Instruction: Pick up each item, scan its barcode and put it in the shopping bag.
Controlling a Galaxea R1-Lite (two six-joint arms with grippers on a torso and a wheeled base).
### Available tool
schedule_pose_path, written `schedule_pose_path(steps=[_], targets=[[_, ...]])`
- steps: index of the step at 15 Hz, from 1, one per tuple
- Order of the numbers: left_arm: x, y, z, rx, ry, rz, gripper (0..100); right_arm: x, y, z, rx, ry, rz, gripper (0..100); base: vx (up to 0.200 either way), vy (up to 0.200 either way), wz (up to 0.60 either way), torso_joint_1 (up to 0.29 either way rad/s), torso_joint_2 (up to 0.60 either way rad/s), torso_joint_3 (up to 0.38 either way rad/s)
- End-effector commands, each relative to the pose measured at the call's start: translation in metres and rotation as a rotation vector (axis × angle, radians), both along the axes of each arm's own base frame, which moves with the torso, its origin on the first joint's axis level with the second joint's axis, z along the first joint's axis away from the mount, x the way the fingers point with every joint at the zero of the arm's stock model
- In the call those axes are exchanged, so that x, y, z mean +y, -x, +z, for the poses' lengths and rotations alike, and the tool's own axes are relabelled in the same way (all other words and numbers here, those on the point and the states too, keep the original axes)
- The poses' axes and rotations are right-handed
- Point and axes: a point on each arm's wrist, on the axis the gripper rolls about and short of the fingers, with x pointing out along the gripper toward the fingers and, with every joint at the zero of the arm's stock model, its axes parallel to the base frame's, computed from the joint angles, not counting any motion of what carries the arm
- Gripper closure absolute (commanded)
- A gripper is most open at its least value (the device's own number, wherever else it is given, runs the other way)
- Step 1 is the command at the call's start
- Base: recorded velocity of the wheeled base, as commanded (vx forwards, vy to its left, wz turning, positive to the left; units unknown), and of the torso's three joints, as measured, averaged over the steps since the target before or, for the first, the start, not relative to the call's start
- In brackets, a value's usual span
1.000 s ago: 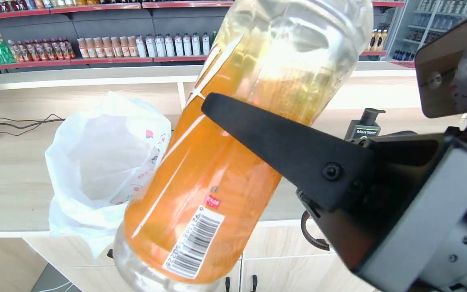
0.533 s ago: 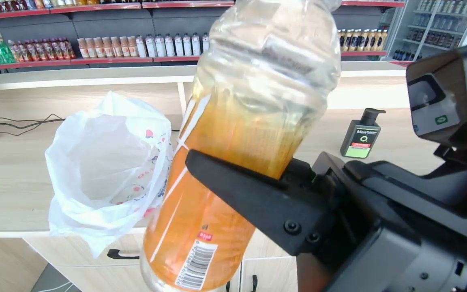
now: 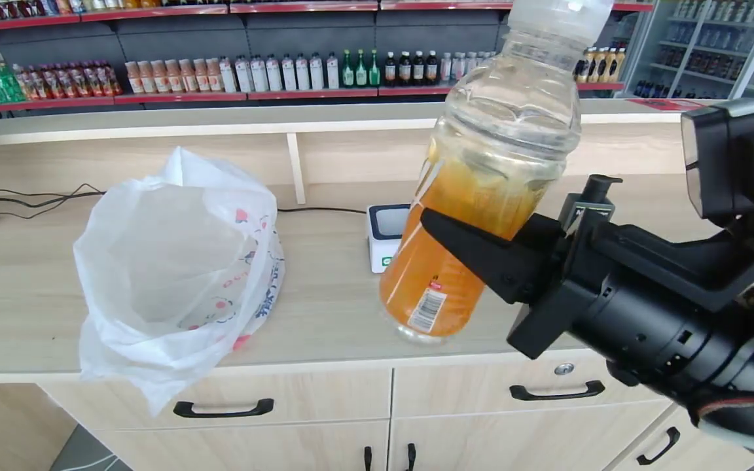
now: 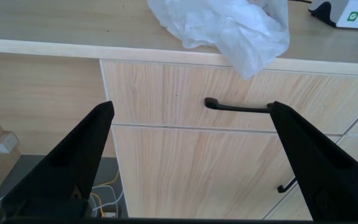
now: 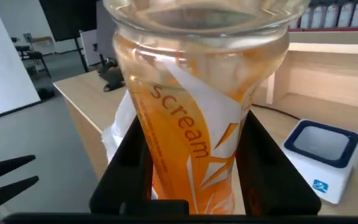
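A clear bottle with an orange label (image 3: 482, 196) is tilted, cap up, just right of the white barcode scanner (image 3: 382, 237). Its barcode (image 3: 427, 309) faces me near its base, low over the counter's front. My right gripper (image 3: 465, 226) is shut on the bottle's middle; in the right wrist view the black fingers (image 5: 132, 165) clamp both sides of the bottle (image 5: 197, 118). The white shopping bag (image 3: 174, 261) stands open on the counter's left. My left gripper (image 4: 191, 109) hangs open below the counter edge, facing a drawer front.
A dark pump bottle (image 3: 596, 193) stands on the counter behind my right arm. Cables (image 3: 30, 196) run along the far left. A raised ledge and shelves of drinks (image 3: 220, 75) lie behind the wooden counter (image 3: 324, 294). Drawers with black handles (image 4: 238, 107) are below.
The right gripper has carried the bottle away from my head camera, down and right, to beside the scanner. The bottle stands more upright. The bag has not moved.
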Motion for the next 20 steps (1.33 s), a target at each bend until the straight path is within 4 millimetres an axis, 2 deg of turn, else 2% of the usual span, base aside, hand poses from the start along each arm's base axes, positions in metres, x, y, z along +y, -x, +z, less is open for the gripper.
schedule_pose_path(steps=[1, 5, 8, 10, 11, 13, 17, 20], targets=[[0.000, 0.000, 0.000, 0.000, 0.000, 0.001, 0, -0.032, -0.032, 0.006, -0.094, 0.054, -0.217, 100, 0.000, 0.000, 0.00, 0.000, 0.00, 0.000], [0.000, 0.000, 0.000, 0.000, 0.000, 0.001, 0, -0.068, -0.058, -0.004, -0.092, 0.086, -0.480, 100, 0.000, 0.000, 0.00, 0.000, 0.00, 0.000], [0.000, 0.000, 0.000, 0.000, 0.000, 0.001, 0, -0.075, -0.071, -0.026, -0.094, 0.058, -0.525, 100, 0.000, 0.000, 0.00, 0.000, 0.00, 0.000], [0.000, 0.000, 0.000, 0.003, -0.003, -0.001, 0, -0.087, -0.101, -0.042, -0.111, 0.013, -0.642, 100, 0.000, 0.000, 0.00, 0.000, 0.00, 0.000], [0.000, 0.000, 0.000, 0.003, -0.003, 0.001, 0, -0.090, -0.110, -0.044, -0.099, 0.003, -0.673, 100, 0.000, 0.000, 0.00, 0.000, 0.00, 0.000], [0.000, 0.000, 0.000, 0.003, 0.000, 0.001, 0, -0.091, -0.117, -0.040, -0.106, -0.023, -0.698, 100, 0.000, 0.000, 0.00, 0.000, 0.00, 0.000], [0.000, 0.000, 0.000, 0.003, 0.000, 0.001, 0, -0.086, -0.129, -0.039, -0.118, -0.036, -0.699, 100, -0.200, 0.200, 0.00, 0.006, 0.00, 0.001], [0.000, 0.000, 0.000, 0.002, 0.002, -0.001, 0, -0.087, -0.130, -0.038, -0.117, -0.046, -0.701, 100, 0.000, 0.000, 0.00, 0.000, 0.00, 0.000]])
